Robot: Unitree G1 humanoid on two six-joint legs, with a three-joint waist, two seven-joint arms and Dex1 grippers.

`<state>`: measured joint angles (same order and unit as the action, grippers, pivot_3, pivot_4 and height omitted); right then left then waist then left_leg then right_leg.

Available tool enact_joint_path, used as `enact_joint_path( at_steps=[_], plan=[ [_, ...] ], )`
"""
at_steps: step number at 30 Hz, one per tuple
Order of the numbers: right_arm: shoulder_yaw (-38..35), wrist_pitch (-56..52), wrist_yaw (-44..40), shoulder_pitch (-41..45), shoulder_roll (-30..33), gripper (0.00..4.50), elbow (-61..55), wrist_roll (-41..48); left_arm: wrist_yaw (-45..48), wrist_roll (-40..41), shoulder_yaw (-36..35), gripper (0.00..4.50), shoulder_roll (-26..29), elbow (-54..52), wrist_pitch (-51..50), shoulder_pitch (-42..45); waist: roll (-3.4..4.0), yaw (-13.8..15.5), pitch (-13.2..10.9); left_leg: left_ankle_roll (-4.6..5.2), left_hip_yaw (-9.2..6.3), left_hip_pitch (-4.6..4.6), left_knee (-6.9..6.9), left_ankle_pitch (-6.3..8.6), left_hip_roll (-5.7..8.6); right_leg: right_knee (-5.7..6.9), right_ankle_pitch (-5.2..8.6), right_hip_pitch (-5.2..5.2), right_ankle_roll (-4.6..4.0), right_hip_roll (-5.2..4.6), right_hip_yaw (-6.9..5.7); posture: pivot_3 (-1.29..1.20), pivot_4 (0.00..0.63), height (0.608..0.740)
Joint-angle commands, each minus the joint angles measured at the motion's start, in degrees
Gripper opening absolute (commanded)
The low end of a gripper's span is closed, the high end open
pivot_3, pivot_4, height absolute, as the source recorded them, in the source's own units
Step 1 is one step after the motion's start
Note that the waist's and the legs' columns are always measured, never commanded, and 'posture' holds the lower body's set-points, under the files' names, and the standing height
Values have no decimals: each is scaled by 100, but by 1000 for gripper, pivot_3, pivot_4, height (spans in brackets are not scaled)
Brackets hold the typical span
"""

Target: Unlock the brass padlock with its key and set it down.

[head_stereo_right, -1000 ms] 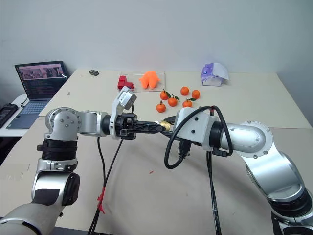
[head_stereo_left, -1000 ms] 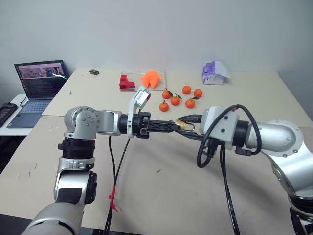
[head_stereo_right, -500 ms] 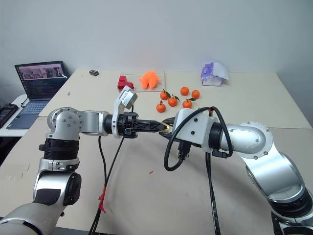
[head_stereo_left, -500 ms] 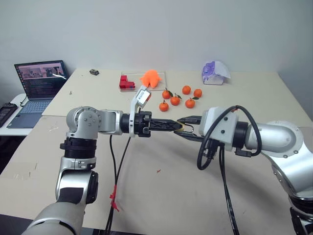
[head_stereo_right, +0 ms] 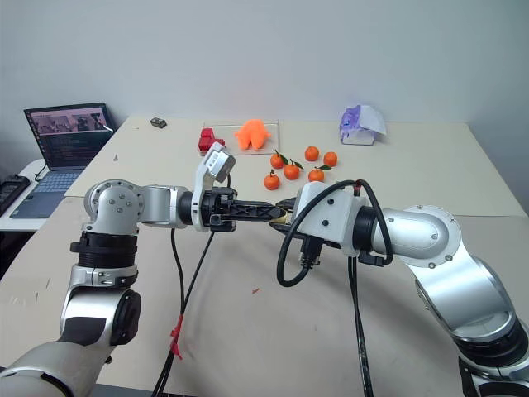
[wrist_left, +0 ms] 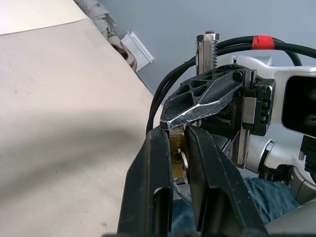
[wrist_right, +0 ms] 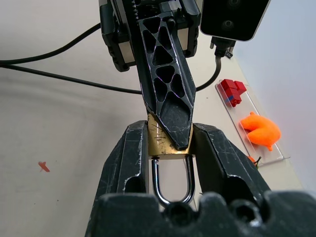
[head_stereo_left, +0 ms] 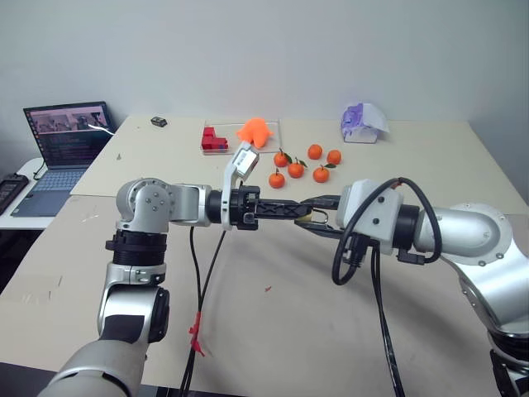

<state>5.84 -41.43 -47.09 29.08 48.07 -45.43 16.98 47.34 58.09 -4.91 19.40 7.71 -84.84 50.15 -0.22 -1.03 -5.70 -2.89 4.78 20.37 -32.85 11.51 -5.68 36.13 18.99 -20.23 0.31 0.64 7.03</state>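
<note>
Padlock (wrist_right: 163, 140) | clamped in right claw (wrist_right: 170, 148) | left claw (wrist_left: 173, 143) tips meet it

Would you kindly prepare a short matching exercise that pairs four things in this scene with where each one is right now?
Things:
1. padlock
2. laptop
3. oranges
4. red speck

Places:
A. bare table under the arms
B. clamped in the right end effector, off the table
C. side desk beyond the table's left edge
D. far half of the table, in a loose cluster

Pairs: 1-B, 2-C, 3-D, 4-A
</note>
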Motion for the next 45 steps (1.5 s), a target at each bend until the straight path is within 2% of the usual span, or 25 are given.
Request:
enact_joint_path(
  at_steps=[1, 12, 14, 16, 20, 26, 29, 32, 38, 45],
  plan=[
    [-178, 24, 89, 168, 43, 951, -172, 33, 71, 31, -5, 11, 41, -99, 62, 51, 0, 3, 0, 0, 0, 0, 0, 0, 0, 0, 0, 0, 0, 0, 0, 0, 150, 703],
    [-146, 65, 38, 177, 82, 951, -147, 35, -36, 35, -72, 11, -6, -110, 43, 32, -1, 2, -1, 0, 0, 3, -1, 0, 0, 0, 0, -1, 0, -1, 0, 0, 150, 703],
    [-142, 68, 36, 182, 80, 1972, -130, 45, -55, 38, -83, 11, -15, -111, 39, 29, -1, 2, -1, 1, 0, 3, -1, 0, 0, 0, 0, -1, 0, -1, 0, 0, 150, 703],
    [-136, 80, 35, 189, 78, 2453, -106, 39, -86, 43, -99, 11, -28, -105, 30, 35, -1, -2, -1, 1, 0, 3, -1, 0, 0, 0, 0, -2, 1, -1, 0, 0, 150, 703],
    [-149, 92, 4, 157, 144, 3937, -100, 13, -137, 76, -124, 11, -25, -136, 7, 15, -2, 1, -1, 1, 0, 3, 0, 1, 0, 0, 0, -2, 1, -2, 0, 0, 150, 703],
    [-866, -177, -341, -8, 520, 3937, 121, 573, -194, 82, -158, 11, 7, -158, 11, -7, -4, 10, -2, 2, 1, 8, -2, 1, 0, -3, 0, -2, 0, -4, -2, 0, 150, 703],
    [-996, -128, -348, -152, 588, 3234, 121, 680, -203, 84, -159, 11, 11, -146, 9, 7, -4, -6, -3, 4, 0, 6, -1, 2, 0, -3, 0, -2, 0, -4, -2, 0, 150, 703],
    [-1055, -114, -334, -269, 597, 2048, 71, 784, -202, 72, -143, 11, 14, -133, 21, 19, -4, -14, -3, 4, 0, 6, 0, 2, 0, -2, 0, -3, 1, -3, -2, 0, 150, 703],
    [-1066, -176, -312, -446, 582, 108, -119, 1059, -227, 34, -117, 11, 0, -122, 50, 15, -5, -5, -3, 4, 0, 8, 0, 2, 0, -3, 1, -3, 1, -4, -2, 0, 150, 703],
    [-841, -97, -190, -631, 594, 34, -159, 949, -240, 44, -141, 11, 14, -108, 47, 36, -6, -5, -4, 4, 0, 11, -3, 2, 0, -3, 1, -4, 1, -5, -3, 0, 150, 703]
  ],
)
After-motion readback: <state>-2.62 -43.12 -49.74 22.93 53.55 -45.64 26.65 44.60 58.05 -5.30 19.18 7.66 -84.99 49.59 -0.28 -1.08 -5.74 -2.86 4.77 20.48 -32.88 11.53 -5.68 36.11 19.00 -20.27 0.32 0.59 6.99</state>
